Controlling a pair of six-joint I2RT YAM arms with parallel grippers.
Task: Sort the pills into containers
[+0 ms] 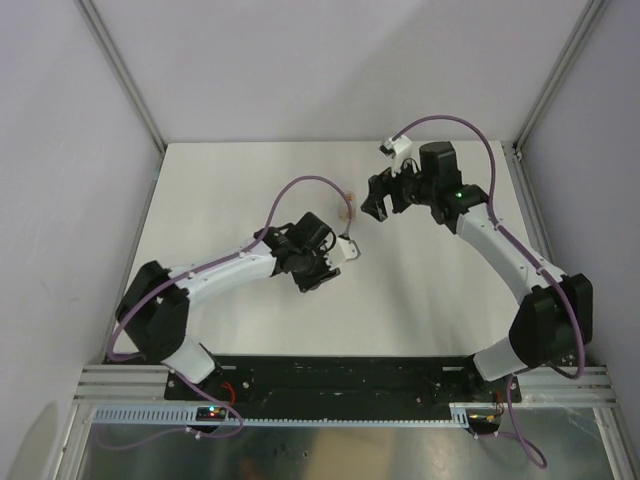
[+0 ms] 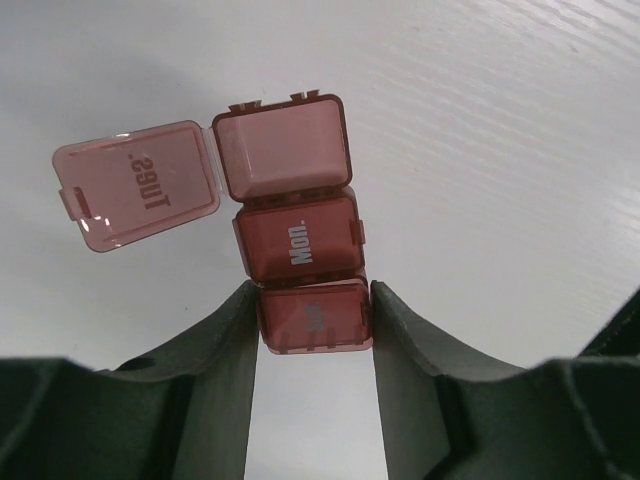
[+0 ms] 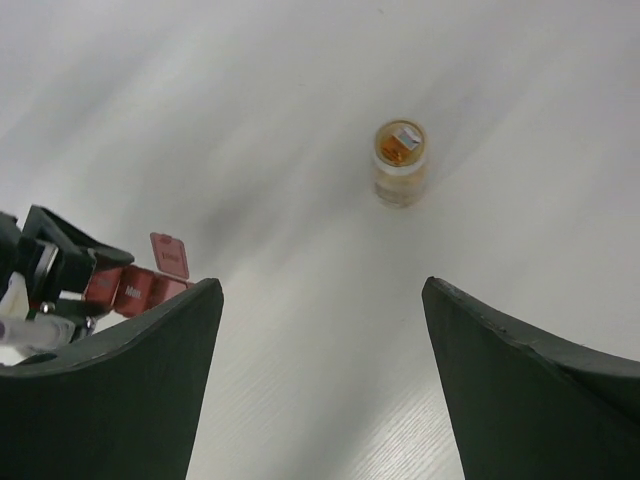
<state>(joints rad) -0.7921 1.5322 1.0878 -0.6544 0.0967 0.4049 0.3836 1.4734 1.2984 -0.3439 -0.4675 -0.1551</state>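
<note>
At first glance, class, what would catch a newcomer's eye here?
The red pill box stands out, its near end pinched in the left gripper, its far lid flipped open beside a compartment that looks empty. Beyond the open right gripper, a small clear vial with orange contents stands upright on the white table.

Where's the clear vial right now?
In the right wrist view the vial stands upright ahead of the open right hand, right of the red strip held by the left hand.

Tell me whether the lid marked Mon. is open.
No, the Mon. lid of the dark red plastic strip lies shut; only the Tues lid is flipped open.
</note>
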